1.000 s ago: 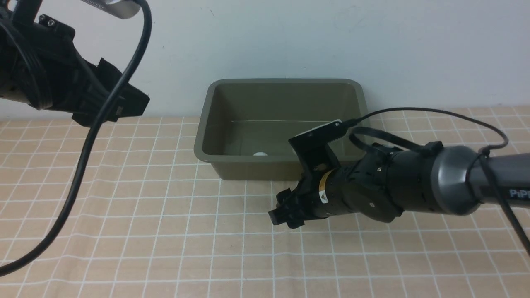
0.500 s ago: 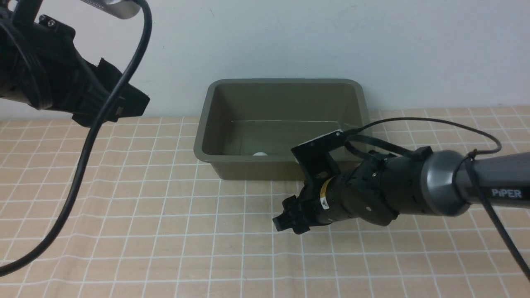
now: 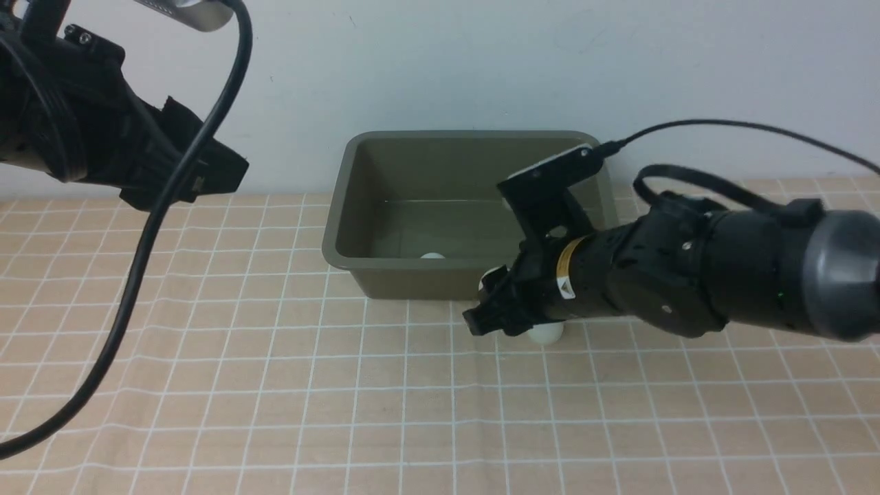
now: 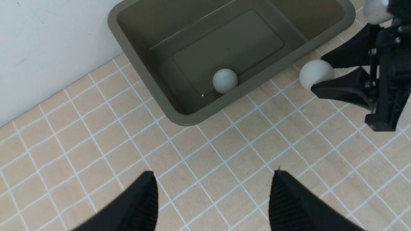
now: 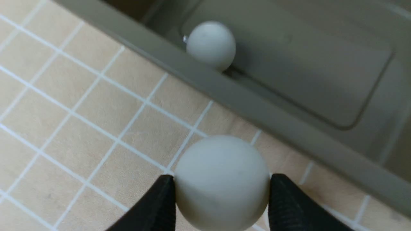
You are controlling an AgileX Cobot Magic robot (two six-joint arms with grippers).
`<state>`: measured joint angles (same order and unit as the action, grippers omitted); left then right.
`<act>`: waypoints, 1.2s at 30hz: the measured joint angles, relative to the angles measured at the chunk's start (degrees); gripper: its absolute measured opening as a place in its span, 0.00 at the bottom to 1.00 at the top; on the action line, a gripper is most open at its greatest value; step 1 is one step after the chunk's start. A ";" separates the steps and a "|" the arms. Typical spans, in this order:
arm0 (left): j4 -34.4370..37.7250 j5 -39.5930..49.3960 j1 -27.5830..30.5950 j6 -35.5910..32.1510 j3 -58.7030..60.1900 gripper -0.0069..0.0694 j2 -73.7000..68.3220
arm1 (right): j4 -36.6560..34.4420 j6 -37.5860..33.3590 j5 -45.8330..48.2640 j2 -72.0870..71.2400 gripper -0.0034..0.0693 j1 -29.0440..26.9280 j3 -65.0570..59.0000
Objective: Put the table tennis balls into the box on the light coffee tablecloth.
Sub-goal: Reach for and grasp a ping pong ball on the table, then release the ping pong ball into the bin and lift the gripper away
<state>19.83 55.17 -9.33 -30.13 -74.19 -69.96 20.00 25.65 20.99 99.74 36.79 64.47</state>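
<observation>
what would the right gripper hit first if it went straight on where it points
Probably the tablecloth just short of the near wall of the box, held ball leading; depth is unclear.

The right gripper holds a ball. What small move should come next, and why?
Probably move the right gripper forward past the rim of the box: it grips one ball, yet that ball hangs over the tablecloth, short of the box.
</observation>
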 joint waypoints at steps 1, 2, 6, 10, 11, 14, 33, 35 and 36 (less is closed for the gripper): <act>0.00 0.00 0.00 0.00 0.00 0.60 0.00 | 0.00 -0.27 0.99 -1.27 0.51 0.00 -0.05; 0.00 0.00 0.00 0.00 0.00 0.60 0.00 | 0.00 -0.50 1.54 -2.01 0.51 0.00 -0.05; 0.00 0.00 0.00 0.00 0.00 0.60 0.00 | 0.00 -2.45 4.62 -5.89 0.51 0.69 -0.05; 0.05 0.00 0.00 0.00 0.00 0.60 0.00 | 0.99 -3.01 3.66 -7.34 0.51 1.82 -0.05; 0.05 0.00 0.00 0.00 0.00 0.60 0.00 | 1.47 -3.01 2.68 -7.40 0.51 1.83 -0.05; 0.26 0.00 0.00 0.00 0.00 0.60 0.00 | 2.88 -2.81 -0.76 -7.26 0.51 1.27 -0.05; 1.10 0.00 0.00 0.00 0.00 0.60 0.00 | 4.12 -1.71 -16.83 6.11 0.56 -11.35 5.23; 1.10 0.00 0.00 0.00 0.00 0.60 0.00 | 4.29 -1.71 -17.18 6.94 0.62 -11.35 5.23; 1.10 0.00 0.00 0.00 0.00 0.60 0.00 | 4.67 -1.71 -17.12 7.12 0.65 -11.35 5.23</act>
<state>20.93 55.17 -9.33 -30.13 -74.19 -69.96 24.67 23.94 3.87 106.86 25.44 69.70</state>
